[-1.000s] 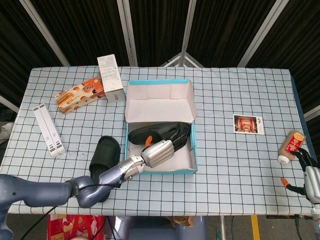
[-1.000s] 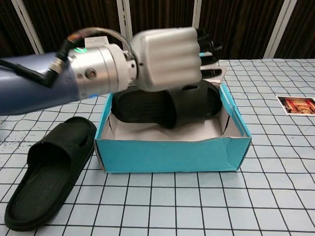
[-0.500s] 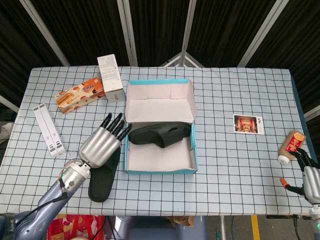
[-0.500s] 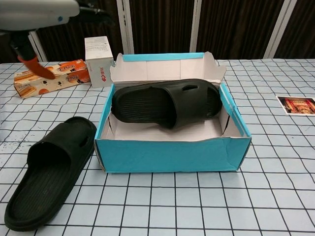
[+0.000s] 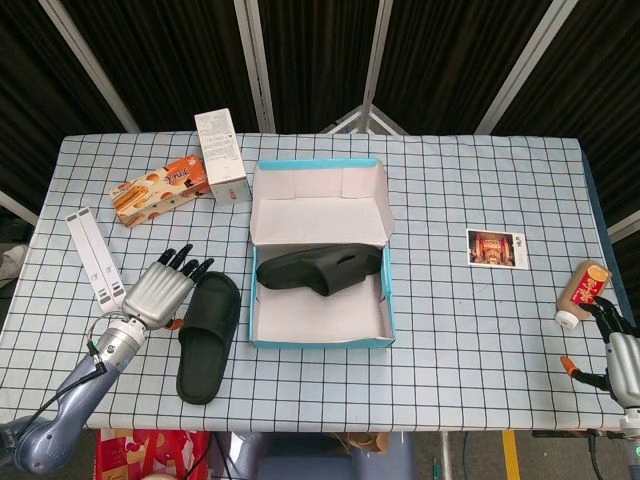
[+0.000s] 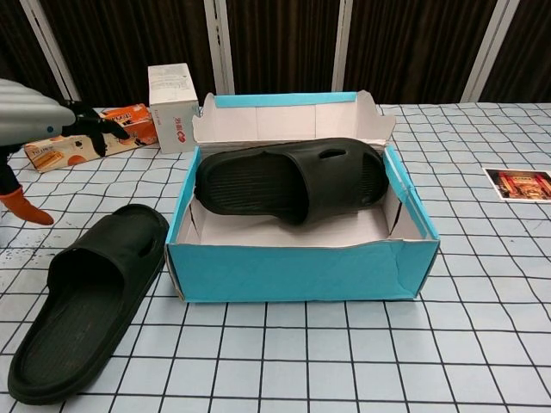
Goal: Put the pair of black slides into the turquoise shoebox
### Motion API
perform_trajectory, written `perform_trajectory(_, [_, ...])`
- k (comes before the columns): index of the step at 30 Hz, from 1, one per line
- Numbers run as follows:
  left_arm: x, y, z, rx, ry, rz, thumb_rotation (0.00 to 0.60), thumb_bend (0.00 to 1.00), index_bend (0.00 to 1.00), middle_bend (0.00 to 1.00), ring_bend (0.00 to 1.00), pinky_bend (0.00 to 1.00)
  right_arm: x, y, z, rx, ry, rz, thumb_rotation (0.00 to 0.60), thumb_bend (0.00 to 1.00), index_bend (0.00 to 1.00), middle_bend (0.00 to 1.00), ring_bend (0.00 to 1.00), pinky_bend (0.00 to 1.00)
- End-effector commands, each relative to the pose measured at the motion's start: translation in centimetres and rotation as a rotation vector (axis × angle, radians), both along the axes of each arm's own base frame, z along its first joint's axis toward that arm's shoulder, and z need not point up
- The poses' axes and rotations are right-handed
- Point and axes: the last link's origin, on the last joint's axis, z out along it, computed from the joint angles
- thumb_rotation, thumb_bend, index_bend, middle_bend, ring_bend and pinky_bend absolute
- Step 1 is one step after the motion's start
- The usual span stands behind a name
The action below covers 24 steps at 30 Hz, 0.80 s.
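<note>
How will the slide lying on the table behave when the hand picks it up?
The slide looks like moulded foam or rubber, so probably light and slightly bendy. Lying flat on its sole, it shouldn't roll or tip. Its ribbed footbed and open strap likely give the left hand a secure hold.

— Any readable print?
— Red marks on the white carton (image 6: 173,108) at 11 o'clock, too small to read. Lettering on the orange snack box (image 5: 159,189) at 10 o'clock, likewise illegible.
— Elsewhere?
— Nothing legible.
</note>
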Motion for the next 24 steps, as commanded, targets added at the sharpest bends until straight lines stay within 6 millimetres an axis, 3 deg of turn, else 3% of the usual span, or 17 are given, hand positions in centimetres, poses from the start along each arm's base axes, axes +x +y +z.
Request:
perform_trajectory(1, [-1.6, 0.1, -1.2, -0.015, -0.020, 0.035, 0.533, 0.14, 0.08, 0.22, 0.02, 0.16, 0.0, 0.0, -0.1, 0.004, -0.002, 0.003, 0.600, 0.23, 0.22, 0.13, 0.23, 0.27])
perform_trajectory(5, [-2.5, 0.3, -2.6, -0.045, -0.012, 0.054, 0.530, 0.14, 0.09, 0.23, 0.02, 0.16, 0.0, 0.0, -0.1, 0.012, -0.004, 0.002, 0.600, 0.23, 0.22, 0.14, 0.23, 0.27])
perform_trajectory(9, [-2.1, 0.6, -3.6, -0.054, -0.034, 0.032, 0.534, 0.16, 0.12, 0.25, 0.04, 0.17, 0.0, -0.1, -0.1, 0.012, -0.005, -0.002, 0.600, 0.23, 0.22, 0.14, 0.23, 0.27])
perform_trajectory(20, [-1.7, 0.4, -4.6, -0.062, -0.040, -0.003, 0.533, 0.16, 0.12, 0.25, 0.04, 0.17, -0.1, -0.1, 0.0, 0.011, -0.009, 0.001, 0.600, 0.23, 0.23, 0.14, 0.23, 0.27])
perform_trajectory(24, [-1.5, 0.3, -4.5, -0.058, -0.067, -0.004, 0.492, 0.16, 0.12, 0.25, 0.04, 0.17, -0.1, -0.2, -0.1, 0.012, -0.009, -0.001, 0.600, 0.23, 0.23, 0.14, 0.23, 0.27])
